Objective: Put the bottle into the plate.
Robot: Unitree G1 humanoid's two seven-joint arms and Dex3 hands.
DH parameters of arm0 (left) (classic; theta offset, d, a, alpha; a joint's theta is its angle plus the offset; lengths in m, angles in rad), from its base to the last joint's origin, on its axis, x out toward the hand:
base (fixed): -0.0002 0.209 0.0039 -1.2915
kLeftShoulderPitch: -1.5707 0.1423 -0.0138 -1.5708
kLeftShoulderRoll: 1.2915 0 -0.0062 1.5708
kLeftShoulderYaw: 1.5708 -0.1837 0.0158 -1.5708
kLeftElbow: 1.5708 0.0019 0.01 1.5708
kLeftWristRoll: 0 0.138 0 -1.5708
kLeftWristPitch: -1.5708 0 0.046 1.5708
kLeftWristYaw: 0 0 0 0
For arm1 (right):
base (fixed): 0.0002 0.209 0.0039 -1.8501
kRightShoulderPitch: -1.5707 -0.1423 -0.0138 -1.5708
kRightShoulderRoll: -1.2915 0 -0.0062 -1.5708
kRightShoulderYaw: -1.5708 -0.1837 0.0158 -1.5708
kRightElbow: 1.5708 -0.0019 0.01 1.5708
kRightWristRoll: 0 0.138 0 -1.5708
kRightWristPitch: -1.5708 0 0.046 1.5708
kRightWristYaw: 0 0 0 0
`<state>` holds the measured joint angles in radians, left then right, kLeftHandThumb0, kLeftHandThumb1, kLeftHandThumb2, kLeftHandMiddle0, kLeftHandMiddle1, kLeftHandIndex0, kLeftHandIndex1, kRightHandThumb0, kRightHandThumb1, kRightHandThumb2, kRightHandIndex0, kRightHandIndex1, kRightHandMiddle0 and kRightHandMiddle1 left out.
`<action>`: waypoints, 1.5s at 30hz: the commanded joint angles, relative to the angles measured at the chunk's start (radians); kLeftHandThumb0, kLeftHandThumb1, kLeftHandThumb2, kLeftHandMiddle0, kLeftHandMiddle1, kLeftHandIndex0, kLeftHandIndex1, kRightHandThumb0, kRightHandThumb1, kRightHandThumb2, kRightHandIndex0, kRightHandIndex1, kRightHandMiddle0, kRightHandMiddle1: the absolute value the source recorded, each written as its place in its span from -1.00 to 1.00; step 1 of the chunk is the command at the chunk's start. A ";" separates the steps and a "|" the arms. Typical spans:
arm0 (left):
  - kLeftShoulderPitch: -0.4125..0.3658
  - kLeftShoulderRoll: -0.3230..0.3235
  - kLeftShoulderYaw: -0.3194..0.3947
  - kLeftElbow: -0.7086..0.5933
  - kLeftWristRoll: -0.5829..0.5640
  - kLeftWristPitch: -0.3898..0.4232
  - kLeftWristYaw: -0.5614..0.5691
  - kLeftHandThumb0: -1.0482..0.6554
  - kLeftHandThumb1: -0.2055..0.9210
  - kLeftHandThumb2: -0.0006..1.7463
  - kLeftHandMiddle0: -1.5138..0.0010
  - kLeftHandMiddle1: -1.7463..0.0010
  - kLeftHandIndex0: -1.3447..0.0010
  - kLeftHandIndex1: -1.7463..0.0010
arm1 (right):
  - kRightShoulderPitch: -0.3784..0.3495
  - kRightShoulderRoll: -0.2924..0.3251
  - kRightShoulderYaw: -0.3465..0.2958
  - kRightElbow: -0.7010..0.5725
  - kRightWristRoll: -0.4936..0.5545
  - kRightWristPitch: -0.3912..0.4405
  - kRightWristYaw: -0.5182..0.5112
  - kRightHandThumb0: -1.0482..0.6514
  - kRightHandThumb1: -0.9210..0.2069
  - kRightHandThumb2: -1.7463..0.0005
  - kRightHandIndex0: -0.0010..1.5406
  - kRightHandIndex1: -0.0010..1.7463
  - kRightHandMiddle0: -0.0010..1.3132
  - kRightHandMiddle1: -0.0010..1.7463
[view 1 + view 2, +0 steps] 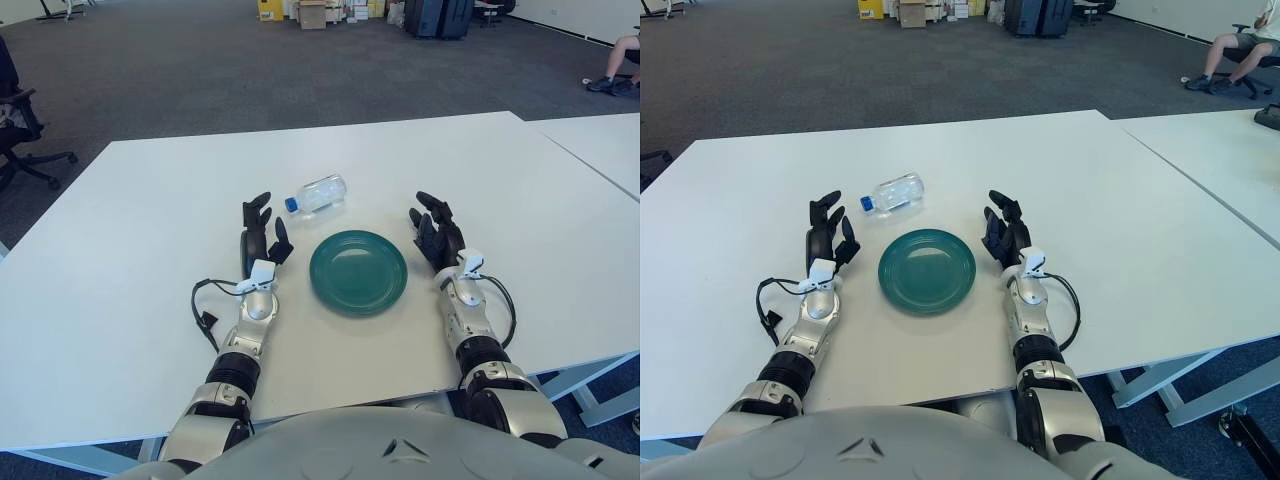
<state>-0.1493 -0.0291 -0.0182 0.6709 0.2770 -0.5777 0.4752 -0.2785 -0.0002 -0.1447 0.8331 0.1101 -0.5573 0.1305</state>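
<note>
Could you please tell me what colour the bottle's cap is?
Blue; the bottle shows it best in the left eye view.

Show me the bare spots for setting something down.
Free: table left of left hand, table right of right hand, the strip behind bottle. Crowded: the centre, where plate sits between both hands.

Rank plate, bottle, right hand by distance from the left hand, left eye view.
From the left hand, open, left of the plate:
1. Bottle, lying on its side, ahead and slightly right; a little nearer than the plate's near rim.
2. Plate, just to the hand's right, toward table centre.
3. Right hand, open, beyond the plate's right side.
</note>
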 commanded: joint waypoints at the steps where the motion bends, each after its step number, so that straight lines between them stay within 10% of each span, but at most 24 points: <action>1: -0.007 0.014 0.000 0.003 -0.004 -0.010 -0.010 -0.72 1.00 0.10 0.44 0.74 1.00 -0.01 | -0.023 0.006 -0.002 -0.005 0.007 -0.017 0.001 -0.53 -1.00 0.16 -0.56 -0.99 -1.00 -0.17; 33: -0.023 0.023 -0.011 -0.037 -0.002 0.009 -0.058 -0.74 1.00 0.05 0.39 0.77 1.00 -0.07 | -0.015 0.009 0.001 -0.017 -0.002 -0.015 -0.012 -0.54 -1.00 0.13 -0.55 -0.99 -1.00 -0.18; 45: -0.162 0.247 0.046 -0.470 0.345 0.269 0.024 -0.77 1.00 -0.24 0.63 0.92 1.00 0.17 | -0.032 0.002 -0.009 0.014 -0.001 -0.017 -0.015 -0.53 -1.00 0.15 -0.55 -0.99 -1.00 -0.16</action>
<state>-0.2080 0.1352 0.0061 0.3414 0.4677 -0.4002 0.4319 -0.2788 0.0034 -0.1495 0.8317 0.1065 -0.5613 0.1200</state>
